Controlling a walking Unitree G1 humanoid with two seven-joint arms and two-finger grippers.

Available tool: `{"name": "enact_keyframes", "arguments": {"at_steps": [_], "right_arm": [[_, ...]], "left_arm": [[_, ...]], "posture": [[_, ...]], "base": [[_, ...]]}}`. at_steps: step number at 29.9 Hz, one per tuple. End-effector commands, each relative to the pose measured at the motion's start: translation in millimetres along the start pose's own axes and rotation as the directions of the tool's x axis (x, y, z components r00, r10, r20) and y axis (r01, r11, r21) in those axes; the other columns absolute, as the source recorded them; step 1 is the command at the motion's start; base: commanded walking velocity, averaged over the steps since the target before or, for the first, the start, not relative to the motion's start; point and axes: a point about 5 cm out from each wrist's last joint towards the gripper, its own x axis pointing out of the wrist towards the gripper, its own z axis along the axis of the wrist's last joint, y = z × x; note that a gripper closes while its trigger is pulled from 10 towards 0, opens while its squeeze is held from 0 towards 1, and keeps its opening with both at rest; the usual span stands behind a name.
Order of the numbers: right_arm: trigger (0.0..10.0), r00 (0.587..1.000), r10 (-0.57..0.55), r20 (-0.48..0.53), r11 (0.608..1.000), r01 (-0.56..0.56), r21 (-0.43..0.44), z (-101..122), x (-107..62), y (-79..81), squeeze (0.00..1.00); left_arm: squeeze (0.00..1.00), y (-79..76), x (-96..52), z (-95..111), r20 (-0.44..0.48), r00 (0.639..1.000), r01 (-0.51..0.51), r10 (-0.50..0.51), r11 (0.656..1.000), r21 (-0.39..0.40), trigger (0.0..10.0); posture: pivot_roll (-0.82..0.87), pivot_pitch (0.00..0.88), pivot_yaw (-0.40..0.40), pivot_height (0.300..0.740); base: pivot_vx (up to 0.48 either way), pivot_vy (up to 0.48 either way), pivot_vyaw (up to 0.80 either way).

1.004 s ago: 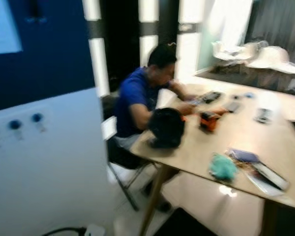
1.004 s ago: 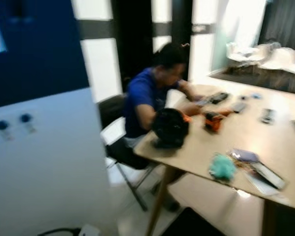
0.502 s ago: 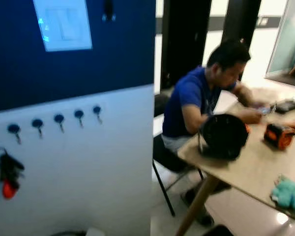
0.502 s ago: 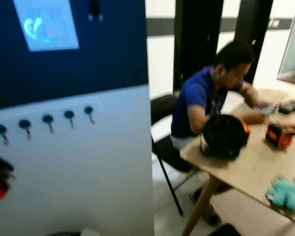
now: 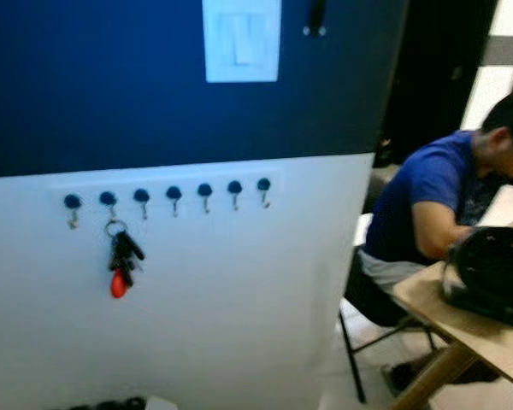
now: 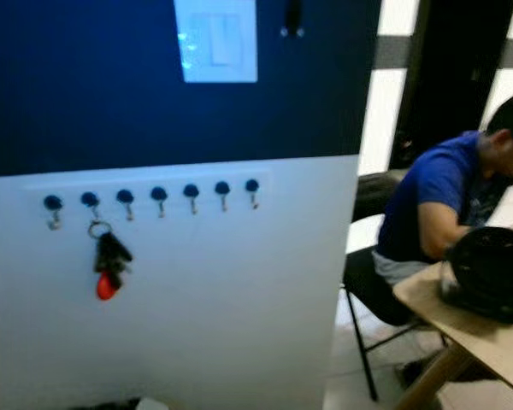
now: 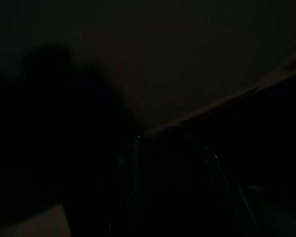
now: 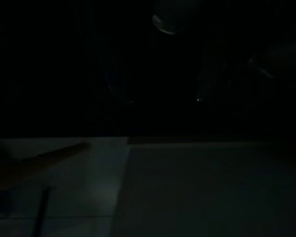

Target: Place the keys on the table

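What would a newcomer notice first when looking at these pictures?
The eye goes first to the bunch of dark keys with a red tag, hanging from the second hook in the row of blue-capped wall hooks on the white lower wall. To the right, a person in a blue shirt sits at the light wooden table, where a round black bag rests near the corner.

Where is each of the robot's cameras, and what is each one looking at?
Left eye view: on the robot's head, facing a wall with a row of hooks; the keys hang from the second hook from the left.
Right eye view: beside it on the head, showing the same wall, plus a seated person at a wooden table with a black bag.
Left wrist view: on the left arm, very dark.
Right wrist view: on the right arm, dark, with pale floor below.
Both eye views share the keys, person and table.
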Motion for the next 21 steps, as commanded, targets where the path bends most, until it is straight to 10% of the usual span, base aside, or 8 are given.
{"name": "enact_keyframes", "arguments": {"at_steps": [1,21], "right_arm": [[10.0,1.000,-0.005,-0.011,1.000,0.005,0.001,-3.0,-1.1,-1.1,0.00],[10.0,1.000,-0.016,-0.016,0.998,0.017,0.057,-3.9,-0.9,-0.6,0.00]], "left_arm": [[0.00,0.0,-0.2,-2.8,-0.020,1.000,0.001,-0.001,1.000,-0.013,10.0],[0.00,2.7,1.0,-3.7,-0.049,0.999,0.001,-0.003,1.000,-0.027,10.0]], "posture": [[0.07,0.018,0.011,0.740],[0.08,0.021,0.014,0.740]], "base": [[0.000,0.000,0.80],[0.000,0.000,0.68]]}}
